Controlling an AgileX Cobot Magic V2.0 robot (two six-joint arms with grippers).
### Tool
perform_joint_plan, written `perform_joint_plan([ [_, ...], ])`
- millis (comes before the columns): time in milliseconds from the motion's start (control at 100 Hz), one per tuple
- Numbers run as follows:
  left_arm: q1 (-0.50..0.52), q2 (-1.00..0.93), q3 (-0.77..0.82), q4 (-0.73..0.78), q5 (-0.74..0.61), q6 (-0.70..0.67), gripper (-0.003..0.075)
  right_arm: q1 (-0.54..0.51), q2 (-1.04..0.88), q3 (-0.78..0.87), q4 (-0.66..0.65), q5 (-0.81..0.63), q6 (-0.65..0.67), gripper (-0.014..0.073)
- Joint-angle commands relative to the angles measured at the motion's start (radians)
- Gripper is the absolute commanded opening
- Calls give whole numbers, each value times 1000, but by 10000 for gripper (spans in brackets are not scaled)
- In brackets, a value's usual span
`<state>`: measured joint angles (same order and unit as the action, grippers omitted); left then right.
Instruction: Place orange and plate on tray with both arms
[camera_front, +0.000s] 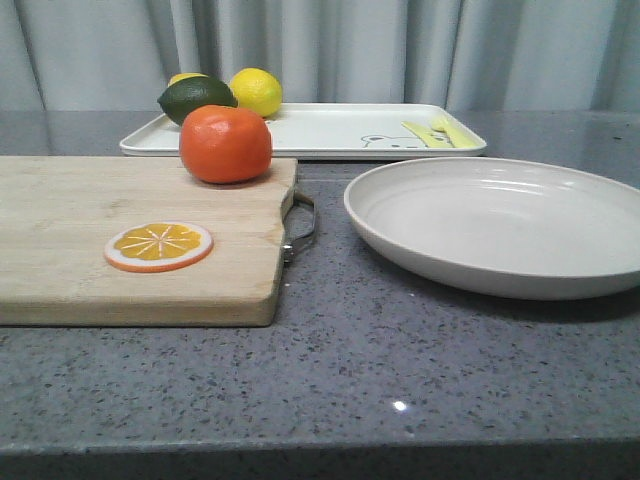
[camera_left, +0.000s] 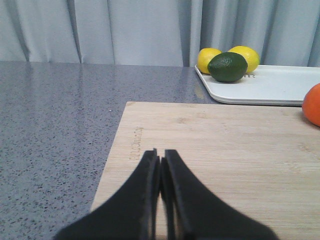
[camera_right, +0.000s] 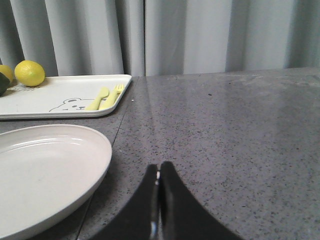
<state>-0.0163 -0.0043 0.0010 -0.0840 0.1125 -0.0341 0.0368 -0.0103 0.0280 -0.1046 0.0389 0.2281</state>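
The orange (camera_front: 225, 143) sits on the far right corner of a wooden cutting board (camera_front: 80, 215); its edge shows in the left wrist view (camera_left: 313, 104). The off-white plate (camera_front: 500, 225) rests on the grey counter at the right, also in the right wrist view (camera_right: 45, 175). The white tray (camera_front: 320, 130) with the bear drawing lies at the back, seen too in the wrist views (camera_left: 265, 85) (camera_right: 60, 95). My left gripper (camera_left: 160, 152) is shut and empty over the board. My right gripper (camera_right: 159, 165) is shut and empty, just right of the plate. Neither gripper shows in the front view.
An orange slice disc (camera_front: 159, 246) lies on the board. On the tray are a dark green lime (camera_front: 197, 97), two lemons (camera_front: 256, 90) and a yellow fork and spoon (camera_front: 440, 132). A metal handle (camera_front: 300, 225) sticks out of the board toward the plate. Curtains hang behind.
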Motion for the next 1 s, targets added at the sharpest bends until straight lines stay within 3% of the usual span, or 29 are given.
perform_joint_plan([
  [0, 1, -30, 23, -1, -75, -9, -19, -5, -20, 0, -3, -72, -1, -69],
  [730, 1, -30, 23, 3, -81, -9, -19, -5, -20, 0, -3, -72, -1, -69],
  [990, 1, -30, 23, 3, -194, -9, -19, -5, -20, 0, -3, -76, -1, -69],
])
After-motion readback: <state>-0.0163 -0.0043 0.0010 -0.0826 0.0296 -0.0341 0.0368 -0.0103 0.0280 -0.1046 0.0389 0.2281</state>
